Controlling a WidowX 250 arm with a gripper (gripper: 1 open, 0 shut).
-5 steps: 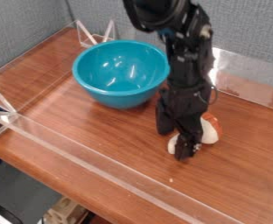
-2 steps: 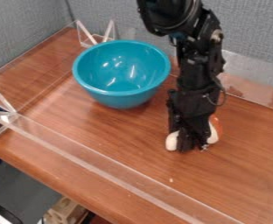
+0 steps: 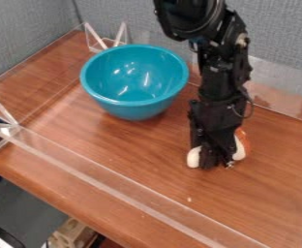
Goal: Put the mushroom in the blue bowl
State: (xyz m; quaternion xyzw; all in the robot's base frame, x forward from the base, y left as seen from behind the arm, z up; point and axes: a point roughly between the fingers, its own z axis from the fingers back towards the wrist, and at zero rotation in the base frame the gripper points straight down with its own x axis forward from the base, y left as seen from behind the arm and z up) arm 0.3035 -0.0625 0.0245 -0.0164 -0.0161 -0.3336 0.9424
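Where the claw (image 3: 213, 160) hangs low over the table (image 3: 128, 174), the mushroom (image 3: 236, 147) partly behind it, grip unclear.

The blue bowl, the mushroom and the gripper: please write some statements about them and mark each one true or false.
1. The blue bowl stands upright on the wooden table. True.
2. The mushroom lies inside the bowl. False: it is outside the bowl, down at the gripper.
3. The black gripper is above the bowl's opening. False: it is down at the mushroom, beside the bowl.
4. The gripper hides part of the mushroom from this view. True.
5. The bowl is smaller than the mushroom. False: the bowl is much larger.
6. The wall behind the table is grey. True.
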